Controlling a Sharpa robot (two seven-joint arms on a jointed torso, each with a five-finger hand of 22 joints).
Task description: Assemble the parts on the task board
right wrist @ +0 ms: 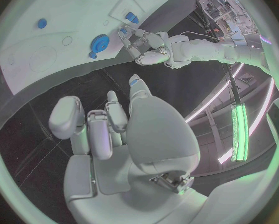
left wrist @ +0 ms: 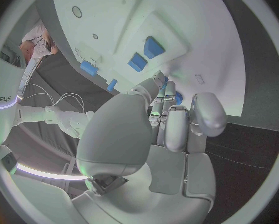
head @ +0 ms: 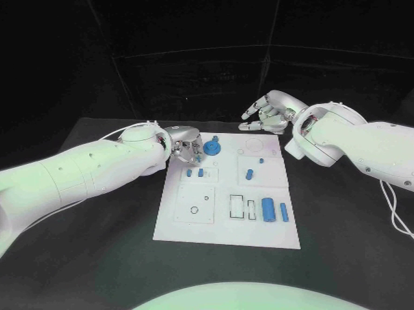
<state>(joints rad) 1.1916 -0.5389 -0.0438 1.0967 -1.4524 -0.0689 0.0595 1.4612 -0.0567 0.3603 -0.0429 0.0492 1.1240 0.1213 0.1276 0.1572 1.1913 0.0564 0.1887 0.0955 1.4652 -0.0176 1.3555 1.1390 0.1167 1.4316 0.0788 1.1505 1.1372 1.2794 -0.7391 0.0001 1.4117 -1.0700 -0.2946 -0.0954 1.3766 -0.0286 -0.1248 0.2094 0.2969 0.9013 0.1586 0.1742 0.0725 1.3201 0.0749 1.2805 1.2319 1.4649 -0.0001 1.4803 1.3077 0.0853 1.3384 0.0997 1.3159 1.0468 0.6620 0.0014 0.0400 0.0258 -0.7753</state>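
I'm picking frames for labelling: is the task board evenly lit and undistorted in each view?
Head view: the task board is bright against a dark room, edges straight, a faint green tint near its front. Left wrist view: the board curves with fisheye, and the left hand shades it. Right wrist view: its edge bows too.

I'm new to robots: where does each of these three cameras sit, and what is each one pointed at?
Head view: on the robot's head, looking down at the task board; both white arms reach in, left robot hand at the blue gear, right robot hand beyond the board's far edge.
Left wrist view: behind the left robot hand, facing the board.
Right wrist view: behind the right robot hand, facing the board's edge and the left robot hand.
Shared: head and right wrist views both show the gear.
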